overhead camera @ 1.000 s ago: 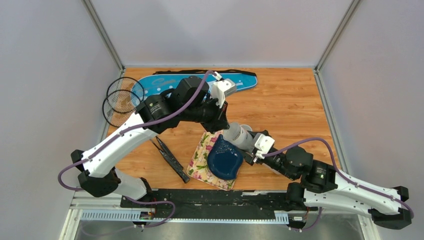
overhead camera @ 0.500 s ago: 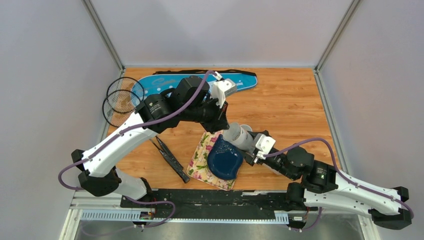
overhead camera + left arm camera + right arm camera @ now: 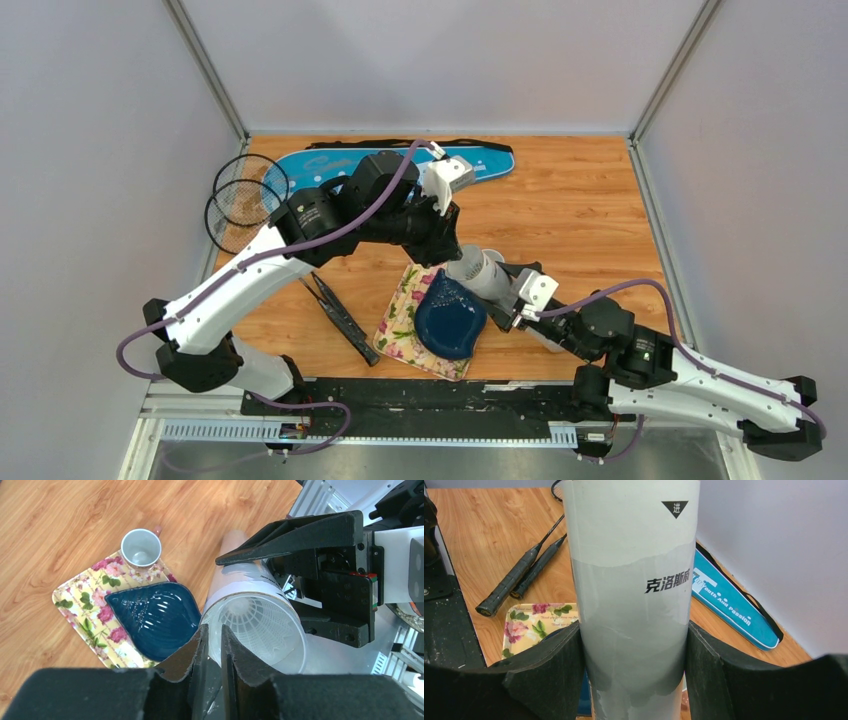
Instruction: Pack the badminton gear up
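My right gripper (image 3: 507,297) (image 3: 631,630) is shut on the long white tube (image 3: 478,272) (image 3: 631,595), holding it tilted with its open mouth toward the left arm. A white shuttlecock (image 3: 256,621) sits inside the tube (image 3: 280,652) mouth. My left gripper (image 3: 447,248) (image 3: 211,631) is at the tube's rim, its jaws parted by a narrow gap. Two black rackets lie at the left, heads (image 3: 240,203) by the wall and handles (image 3: 340,315) (image 3: 519,575) near the front. The blue racket bag (image 3: 310,165) (image 3: 729,605) lies along the back.
A floral tray (image 3: 400,318) (image 3: 80,605) carries a dark blue plate (image 3: 450,320) (image 3: 155,617) right under the tube. A small white cup (image 3: 141,548) stands at the tray's corner. A black strap (image 3: 400,143) runs behind the bag. Grey walls close in the left, right and back.
The left jaws have parted slightly at the tube's mouth. The right arm still holds the tube.
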